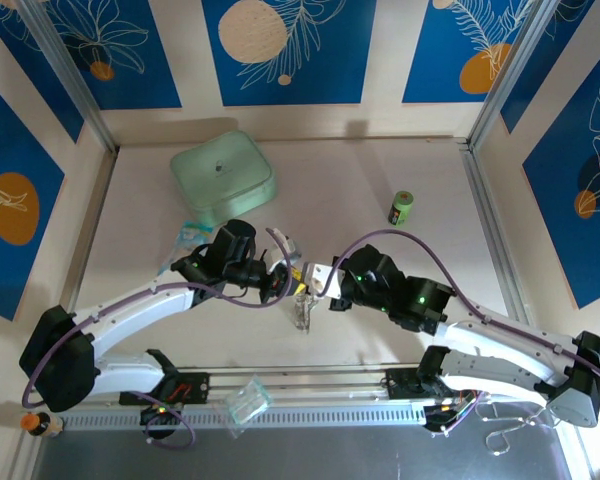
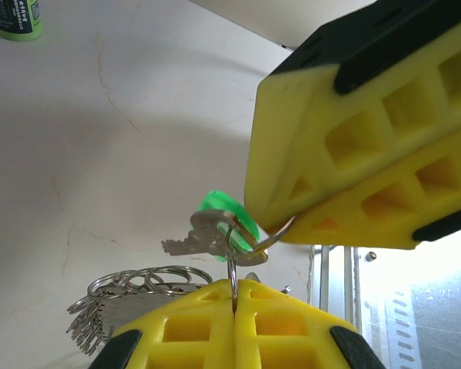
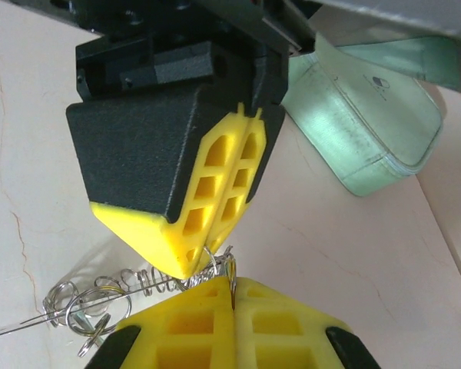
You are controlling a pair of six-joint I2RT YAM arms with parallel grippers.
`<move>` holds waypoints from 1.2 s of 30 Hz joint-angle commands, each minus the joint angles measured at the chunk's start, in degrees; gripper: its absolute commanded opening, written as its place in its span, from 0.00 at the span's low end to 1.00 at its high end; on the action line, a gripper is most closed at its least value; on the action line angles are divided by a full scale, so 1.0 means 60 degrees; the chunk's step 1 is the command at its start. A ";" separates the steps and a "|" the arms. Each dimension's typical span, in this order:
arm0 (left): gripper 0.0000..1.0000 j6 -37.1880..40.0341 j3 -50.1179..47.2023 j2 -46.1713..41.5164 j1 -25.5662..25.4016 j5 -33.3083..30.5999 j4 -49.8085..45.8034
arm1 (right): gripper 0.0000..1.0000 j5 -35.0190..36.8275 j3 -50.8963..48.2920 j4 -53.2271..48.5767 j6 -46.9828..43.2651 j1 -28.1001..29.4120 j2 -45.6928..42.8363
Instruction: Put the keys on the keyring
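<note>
Two sets of fingers meet above the middle of the worktop (image 1: 380,170). The left fingers (image 2: 229,297) are pressed together on the thin wire keyring (image 2: 232,269). The silver key (image 2: 186,244) and the green-headed key (image 2: 229,211) hang at the keyring, above a chain of rings (image 2: 131,283). The right fingers (image 3: 229,292) are closed tight, pinching the same keyring.

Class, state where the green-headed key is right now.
In the left wrist view, the green-headed key sits mid-frame behind the silver key, by the wire ring held by the left pincer below and the right pincer beside it.
</note>
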 commanded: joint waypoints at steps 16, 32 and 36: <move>0.00 -0.0178 0.0324 -0.0002 0.0083 0.0094 -0.0028 | 0.00 0.0404 -0.0333 -0.0079 -0.0238 0.0296 -0.0310; 0.00 -0.0134 0.0335 -0.0004 0.0092 0.0149 -0.0028 | 0.00 0.0609 -0.0436 0.0190 -0.0276 0.0394 -0.0330; 0.00 -0.0114 0.0335 -0.0001 0.0082 0.0138 -0.0027 | 0.00 0.0942 -0.0509 0.0566 -0.0465 0.0397 -0.0433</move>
